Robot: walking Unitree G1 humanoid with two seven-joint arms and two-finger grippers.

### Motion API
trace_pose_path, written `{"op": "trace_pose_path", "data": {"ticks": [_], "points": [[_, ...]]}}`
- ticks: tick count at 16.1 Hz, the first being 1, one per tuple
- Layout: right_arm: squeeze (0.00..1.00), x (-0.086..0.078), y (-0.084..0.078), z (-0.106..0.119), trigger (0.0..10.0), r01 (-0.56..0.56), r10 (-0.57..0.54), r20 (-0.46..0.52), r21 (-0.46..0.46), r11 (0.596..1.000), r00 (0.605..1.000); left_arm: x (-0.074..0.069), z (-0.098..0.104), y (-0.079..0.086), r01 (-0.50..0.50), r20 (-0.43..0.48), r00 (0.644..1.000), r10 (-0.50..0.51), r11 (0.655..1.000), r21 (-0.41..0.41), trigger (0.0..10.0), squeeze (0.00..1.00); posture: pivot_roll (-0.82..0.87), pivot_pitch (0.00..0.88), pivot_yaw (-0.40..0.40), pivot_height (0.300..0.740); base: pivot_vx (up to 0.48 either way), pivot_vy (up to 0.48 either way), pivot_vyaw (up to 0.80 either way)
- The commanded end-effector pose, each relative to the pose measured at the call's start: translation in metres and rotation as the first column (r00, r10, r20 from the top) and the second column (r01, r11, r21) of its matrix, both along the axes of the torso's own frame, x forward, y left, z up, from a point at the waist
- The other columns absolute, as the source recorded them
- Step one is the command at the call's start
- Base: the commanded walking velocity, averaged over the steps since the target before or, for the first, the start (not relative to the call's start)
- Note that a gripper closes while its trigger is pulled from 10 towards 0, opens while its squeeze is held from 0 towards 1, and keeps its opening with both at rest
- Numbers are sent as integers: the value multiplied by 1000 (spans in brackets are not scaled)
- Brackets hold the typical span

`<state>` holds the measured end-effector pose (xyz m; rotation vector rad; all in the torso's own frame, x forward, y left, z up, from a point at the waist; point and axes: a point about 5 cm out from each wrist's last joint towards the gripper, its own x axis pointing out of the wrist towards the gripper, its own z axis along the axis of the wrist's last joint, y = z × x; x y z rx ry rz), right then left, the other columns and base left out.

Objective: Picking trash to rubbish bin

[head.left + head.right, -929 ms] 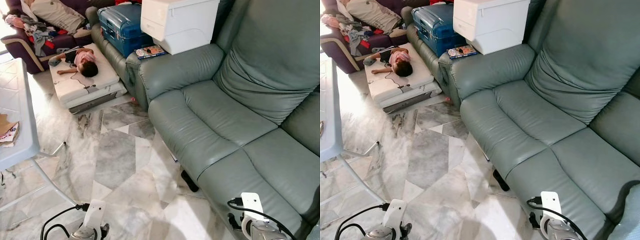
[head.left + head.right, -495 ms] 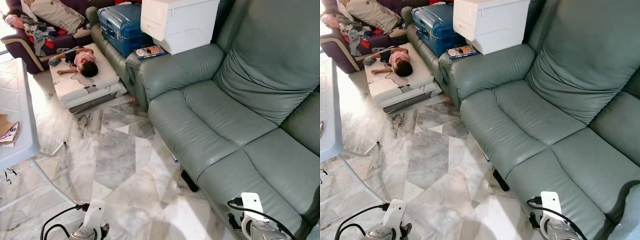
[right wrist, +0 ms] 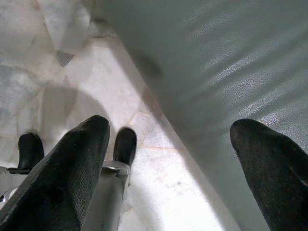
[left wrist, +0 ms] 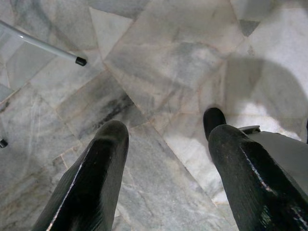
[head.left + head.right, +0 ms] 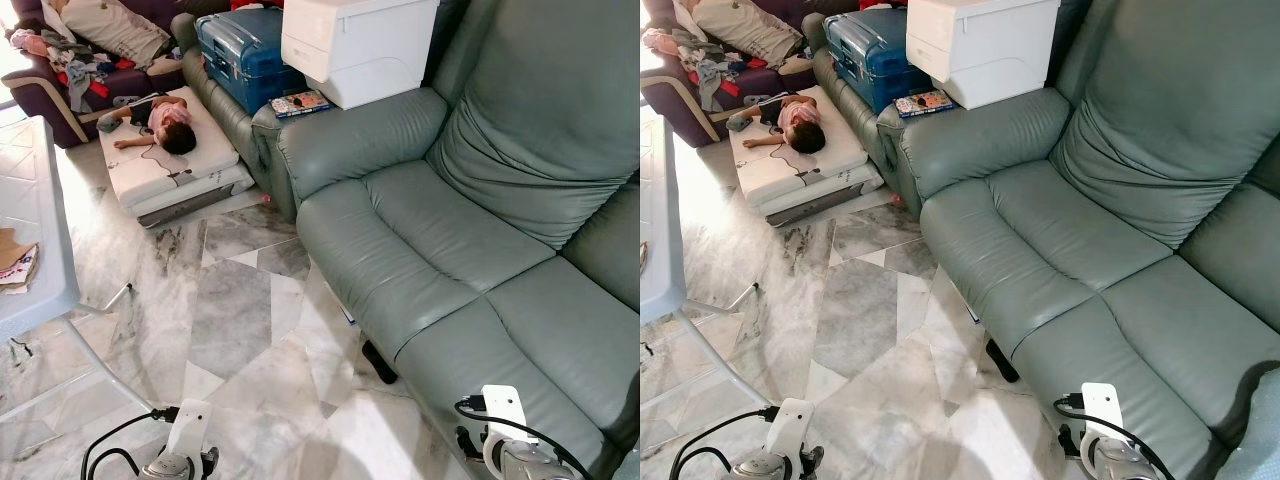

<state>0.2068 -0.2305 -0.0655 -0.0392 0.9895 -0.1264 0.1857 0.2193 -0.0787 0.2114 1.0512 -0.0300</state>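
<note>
Marble floor (image 5: 240,320) beneath left gripper (image 4: 166,159)

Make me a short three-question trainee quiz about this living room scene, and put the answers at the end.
1. True or false: the left gripper holds something.
2. What stands on the sofa arm? A) white box B) lamp
3. Fill in: a person lies on a white ____.

Key: 1 false, it is open over the marble floor; 2 A; 3 mattress.
</note>
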Motion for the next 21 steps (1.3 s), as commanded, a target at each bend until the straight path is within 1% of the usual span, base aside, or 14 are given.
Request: {"op": "trace_pose_path", "data": {"ticks": [1,7,8,9,12,14,15,16,18,19,20,21], "points": [[0,3,-10,4,10000,88,-89,39,11,996,995,47,32,23,-240,182,950,254,966,-95,10000,0,22,26,40,740,0,0,0],[0,3,-10,4,10000,88,-89,39,11,996,995,47,32,23,-240,182,950,254,966,-95,10000,0,22,26,40,740,0,0,0],[0,-8,4,-5,10000,63,-63,8,12,998,998,33,24,22,-256,143,953,267,962,-94,10000,0,13,39,41,740,0,0,0],[0,-10,6,-7,10000,59,-59,5,16,998,998,27,20,21,-264,127,953,274,960,-91,10000,0,13,39,41,740,0,0,0],[0,-11,6,-7,10000,58,-58,6,14,998,998,27,17,10,-258,125,955,270,961,-103,10000,0,9,37,41,740,0,0,0],[0,-11,5,-7,10000,58,-58,7,10,998,998,36,19,0,-258,135,952,273,959,-122,10000,0,9,36,38,740,0,0,0],[0,-11,5,-7,10000,57,-57,7,9,998,998,38,20,-2,-257,138,952,273,958,-125,10000,0,9,36,38,740,0,0,0],[0,-10,4,-6,10000,52,-52,15,-1,999,999,45,23,-7,-258,145,950,277,956,-137,10000,0,8,36,37,740,0,0,0],[0,-5,-5,-1,10000,72,-71,60,-18,997,996,53,27,-14,-249,158,949,273,955,-159,10000,0,-1,36,38,740,0,0,0],[0,0,-13,5,10000,82,-79,105,-28,996,991,57,30,-16,-244,178,946,272,956,-165,10000,0,-1,37,38,740,0,0,0],[0,10,-22,14,10000,79,-71,166,-42,996,984,65,36,-15,-227,224,939,260,960,-164,10000,0,-2,39,40,740,0,0,0],[0,16,-26,20,10000,78,-67,201,-43,996,977,71,41,-13,-200,254,939,234,968,-154,10000,0,-5,40,41,740,0,0,0]]}}
